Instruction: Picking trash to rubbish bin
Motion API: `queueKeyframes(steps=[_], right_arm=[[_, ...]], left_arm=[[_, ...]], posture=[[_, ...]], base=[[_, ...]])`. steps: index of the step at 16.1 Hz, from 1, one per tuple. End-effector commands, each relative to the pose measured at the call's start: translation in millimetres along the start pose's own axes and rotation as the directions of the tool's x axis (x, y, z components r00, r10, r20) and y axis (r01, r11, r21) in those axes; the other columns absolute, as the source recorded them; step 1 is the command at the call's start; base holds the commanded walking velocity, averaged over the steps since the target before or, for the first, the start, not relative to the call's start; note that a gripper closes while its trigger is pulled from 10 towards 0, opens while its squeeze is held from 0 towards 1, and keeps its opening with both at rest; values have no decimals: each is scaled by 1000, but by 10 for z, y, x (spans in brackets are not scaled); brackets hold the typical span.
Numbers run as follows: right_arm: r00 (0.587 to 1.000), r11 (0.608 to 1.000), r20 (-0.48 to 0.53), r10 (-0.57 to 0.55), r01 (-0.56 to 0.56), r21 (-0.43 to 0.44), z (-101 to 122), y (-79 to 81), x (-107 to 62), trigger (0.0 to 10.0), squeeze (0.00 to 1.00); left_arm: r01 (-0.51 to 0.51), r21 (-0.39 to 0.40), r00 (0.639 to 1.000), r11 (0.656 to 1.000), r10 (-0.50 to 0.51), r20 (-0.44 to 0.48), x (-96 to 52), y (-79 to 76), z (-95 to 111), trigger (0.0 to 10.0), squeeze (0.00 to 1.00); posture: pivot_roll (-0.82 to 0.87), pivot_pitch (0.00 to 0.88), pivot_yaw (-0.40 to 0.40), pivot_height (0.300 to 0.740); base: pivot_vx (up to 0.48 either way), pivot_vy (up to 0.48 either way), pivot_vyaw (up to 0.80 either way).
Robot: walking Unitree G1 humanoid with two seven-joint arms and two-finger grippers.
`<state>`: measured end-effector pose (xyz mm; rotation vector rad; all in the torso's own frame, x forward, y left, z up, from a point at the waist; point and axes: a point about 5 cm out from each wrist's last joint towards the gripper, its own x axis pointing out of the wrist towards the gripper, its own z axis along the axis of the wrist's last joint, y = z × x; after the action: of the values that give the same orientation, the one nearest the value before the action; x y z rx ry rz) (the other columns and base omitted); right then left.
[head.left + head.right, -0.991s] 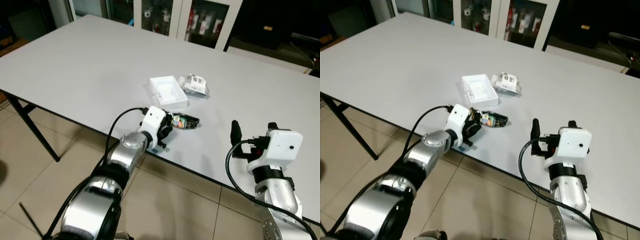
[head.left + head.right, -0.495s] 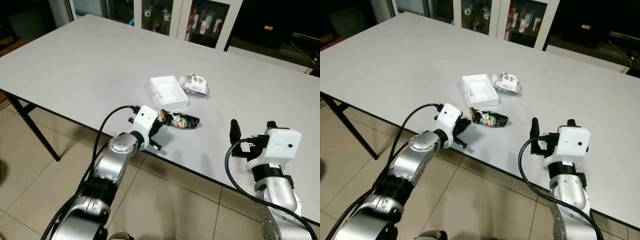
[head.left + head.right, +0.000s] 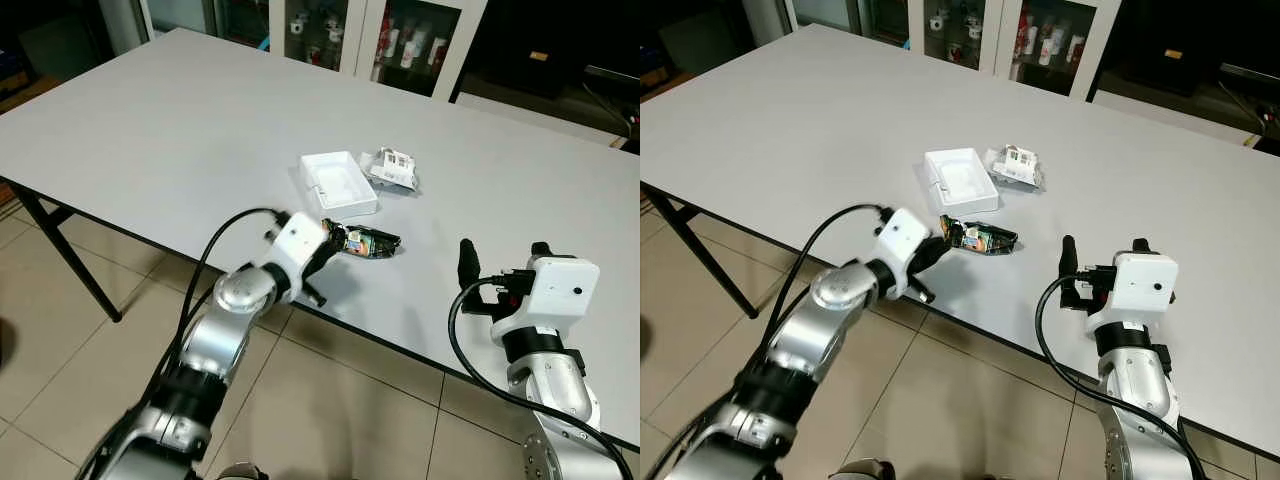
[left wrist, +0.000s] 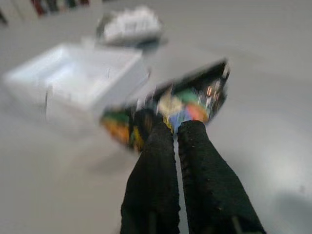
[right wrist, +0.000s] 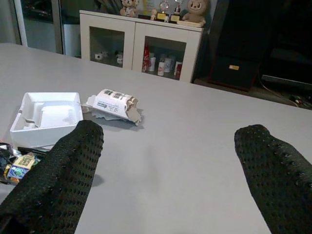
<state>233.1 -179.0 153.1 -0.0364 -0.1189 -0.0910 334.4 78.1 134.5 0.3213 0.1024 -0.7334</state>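
My left gripper (image 4: pixel 175 134), fingers pressed together, touches the colourful wrapper (image 3: pixel 362 241). Nothing is binned: 3 pieces remain, white tray (image 3: pixel 337 182) at 12 o'clock, crumpled carton (image 3: pixel 391 168) at 1.

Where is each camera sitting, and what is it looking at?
Left eye and right eye views: on the head, looking down at the table, both silver arms showing.
Left wrist view: on the left arm, along the left gripper, jaws together, at the colourful wrapper.
Right wrist view: on the right arm, along the open right gripper.
All share the white tray and crumpled packet.
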Motion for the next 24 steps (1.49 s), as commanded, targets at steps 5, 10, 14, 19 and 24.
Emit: queueKeyframes(steps=[5,10,14,19,24], right_arm=[[1000,1000,-7,-26,26,-12,-23,-38,-59,10000,0],[999,999,-17,-32,32,-14,-32,-44,-110,10000,0],[1000,999,-16,-25,25,-20,-21,-50,-98,10000,0],[1000,1000,-19,-19,18,-15,-25,-27,-101,10000,0],[1000,1000,-25,-14,14,-14,-25,-22,-127,10000,0]], left_arm=[[161,151,986,975,-167,27,168,-82,165,10000,1000],[247,249,969,937,-236,-73,280,19,126,10000,1000],[318,274,947,908,-293,-130,324,-39,70,10000,1000],[281,347,959,895,-252,-127,406,-40,102,10000,1000],[205,386,978,899,-175,-112,437,56,151,10000,1000]], posture=[[125,84,-53,740],[104,85,-61,740],[103,85,-66,740],[103,93,-70,740],[99,110,-78,740]], base=[[0,0,0],[0,0,0],[0,0,0],[0,0,0],[0,0,0]])
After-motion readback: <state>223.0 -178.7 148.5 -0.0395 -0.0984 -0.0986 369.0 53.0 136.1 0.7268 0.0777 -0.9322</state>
